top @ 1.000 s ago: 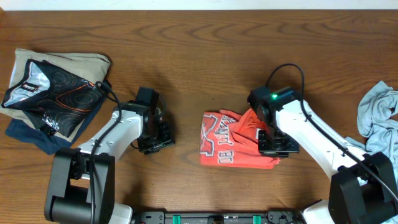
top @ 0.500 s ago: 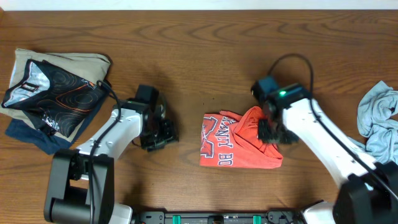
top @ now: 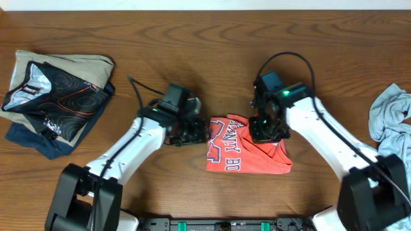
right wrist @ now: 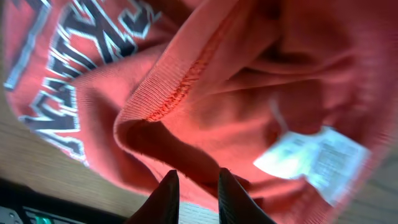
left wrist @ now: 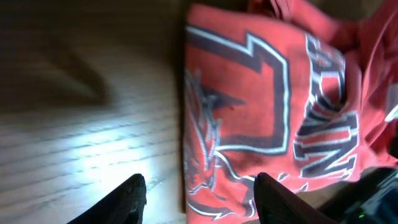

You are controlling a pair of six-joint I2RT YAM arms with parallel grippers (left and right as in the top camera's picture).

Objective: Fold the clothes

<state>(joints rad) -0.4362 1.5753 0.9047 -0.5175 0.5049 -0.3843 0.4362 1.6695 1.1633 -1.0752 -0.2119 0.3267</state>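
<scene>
The red T-shirt point(top: 244, 157) lies bunched up near the middle of the bench point(top: 192, 45), a bit closer to the front edge. The left gripper point(top: 194, 133) hangs at the shirt's left side, its fingers point(left wrist: 134, 199) wide apart and holding nothing. The right gripper point(top: 265, 130) hovers above the shirt's back part. Its fingers point(right wrist: 166, 196) are almost together, holding nothing. A grey-blue shirt point(top: 390, 119) lies crumpled at the right edge. A pile of folded clothes point(top: 54, 96) sits by the back left corner.

Coral T-shirt point(top: 241, 157), seemingly folded, grey-blue shirt point(top: 388, 119) crumpled
</scene>
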